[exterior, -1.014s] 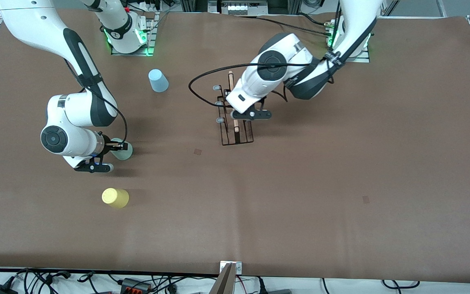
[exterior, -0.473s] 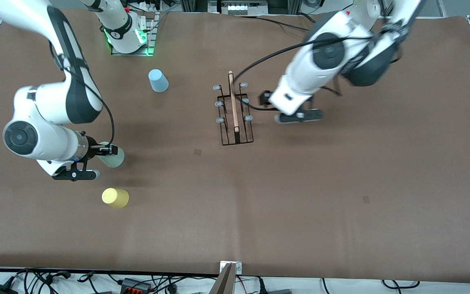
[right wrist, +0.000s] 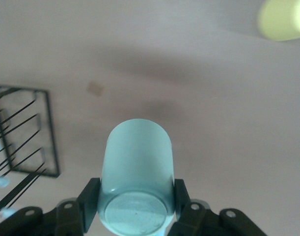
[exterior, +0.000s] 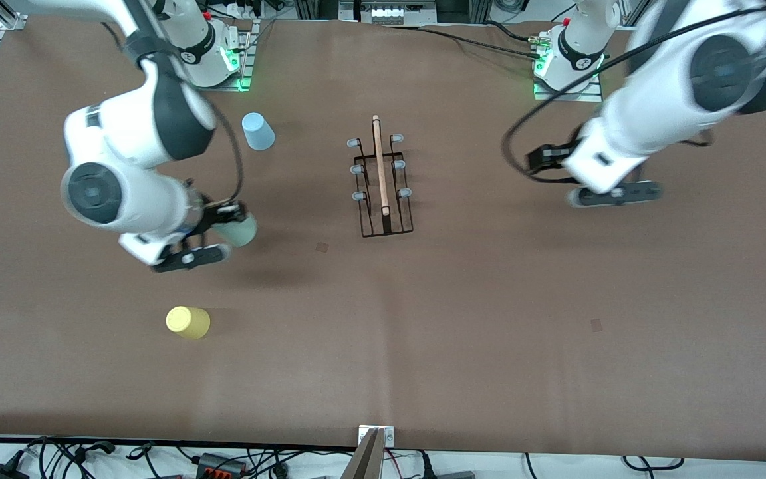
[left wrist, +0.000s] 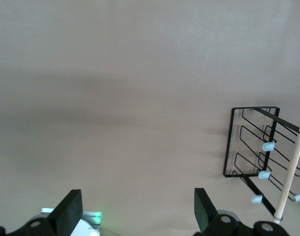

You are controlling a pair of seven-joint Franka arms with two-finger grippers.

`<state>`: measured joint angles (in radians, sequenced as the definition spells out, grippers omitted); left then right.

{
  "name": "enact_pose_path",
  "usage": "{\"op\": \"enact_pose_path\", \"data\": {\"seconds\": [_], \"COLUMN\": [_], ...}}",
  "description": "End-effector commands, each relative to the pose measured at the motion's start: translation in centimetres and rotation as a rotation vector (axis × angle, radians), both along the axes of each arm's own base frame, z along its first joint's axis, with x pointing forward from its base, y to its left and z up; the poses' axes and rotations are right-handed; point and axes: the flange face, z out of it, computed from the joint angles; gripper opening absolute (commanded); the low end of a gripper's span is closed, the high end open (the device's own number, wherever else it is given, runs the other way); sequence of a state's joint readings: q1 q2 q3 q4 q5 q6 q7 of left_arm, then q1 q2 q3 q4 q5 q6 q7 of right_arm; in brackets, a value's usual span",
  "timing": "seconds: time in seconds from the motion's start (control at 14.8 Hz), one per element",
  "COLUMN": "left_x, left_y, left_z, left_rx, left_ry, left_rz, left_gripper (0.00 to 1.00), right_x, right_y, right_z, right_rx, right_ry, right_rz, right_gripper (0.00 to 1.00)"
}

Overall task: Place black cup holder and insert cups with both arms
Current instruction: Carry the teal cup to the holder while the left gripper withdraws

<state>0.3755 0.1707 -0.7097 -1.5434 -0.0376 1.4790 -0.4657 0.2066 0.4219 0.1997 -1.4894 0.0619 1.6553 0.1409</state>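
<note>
A brown table (exterior: pixel 463 319) fills the scene, with both arms raised above it. The left arm (exterior: pixel 682 100) comes from its base at the top of the front view and hangs over the bare table toward its own end, well apart from the rack. The left gripper (exterior: pixel 606 183) stands wide open with nothing between its fingers (left wrist: pixel 68 211); its wrist view shows only bare table ahead and the rack off to one side.

The right arm (exterior: pixel 130 153) reaches out from its base over its own end of the table. The right gripper (exterior: pixel 220 229) is clamped on the mint green cup (exterior: pixel 237 229), holding it up off the table; in the right wrist view the cup (right wrist: pixel 136 177) sits between the two fingers (right wrist: pixel 91 196), gripped close to its closed narrow end, with its wider rim end pointing away from the wrist.

The black cup holder (exterior: pixel 383 179) stands on the table about midway between the two arms, its wooden rod (exterior: pixel 380 163) running along the top and pale grey-tipped pegs (exterior: pixel 356 169) on either side, none bearing a cup.

The light blue cup (exterior: pixel 258 131) stands upside down near the right arm's base. The yellow cup (exterior: pixel 188 322) stands upside down nearer the front camera, toward the right arm's end.
</note>
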Motion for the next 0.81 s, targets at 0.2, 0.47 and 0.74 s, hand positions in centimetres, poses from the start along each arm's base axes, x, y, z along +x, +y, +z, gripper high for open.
{"op": "enact_pose_path", "data": {"seconds": [0.2, 0.47, 0.74], "left_x": [0.0, -2.3, -3.9], "left_y": [6.1, 7.4, 7.8], "left_z": [5.3, 3.7, 3.2], "left_rx": [0.149, 0.166, 0.152], "left_ry": [-0.074, -0.133, -0.162], "left_rz": [0.019, 0.002, 0.012], "left_gripper": [1.00, 1.00, 1.00], "right_x": [-6.0, -9.7, -12.7], "right_y": [9.5, 15.0, 17.5], "right_z": [2.0, 1.2, 0.1], "right_rx": [0.051, 0.007, -0.030], "right_ry": [0.052, 0.062, 0.093], "right_rz": [0.149, 0.123, 0.141], "right_gripper": [0.24, 0.24, 0.24]}}
